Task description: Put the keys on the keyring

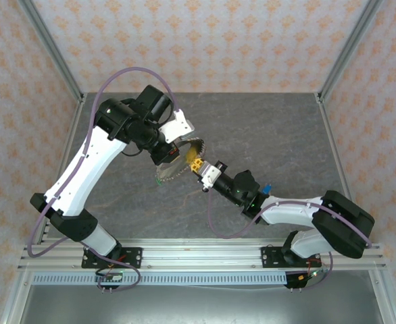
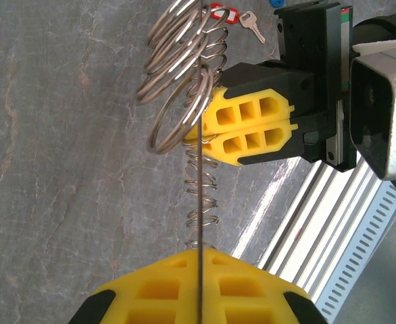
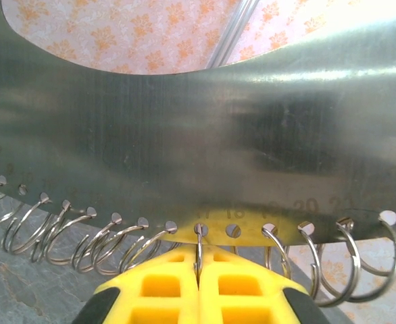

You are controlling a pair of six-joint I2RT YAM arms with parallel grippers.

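Left claw [image 2: 199, 273] clamps the metal plate [image 3: 198, 155] edge-on so right claw [image 3: 198, 263], closed on one ring [image 3: 199, 233], can probably pry it open.

The left hand [image 2: 199, 270], at the bottom, clamps a thin metal strip [image 2: 199, 202] seen edge-on, strung with wire rings [image 2: 178, 81]. The right hand [image 2: 208, 137] presses its 2 yellow pads [image 2: 252, 111] together against it from the right. 1 key [image 2: 251, 25] with a red tag [image 2: 221, 12] lies on the grey counter [image 2: 63, 169].
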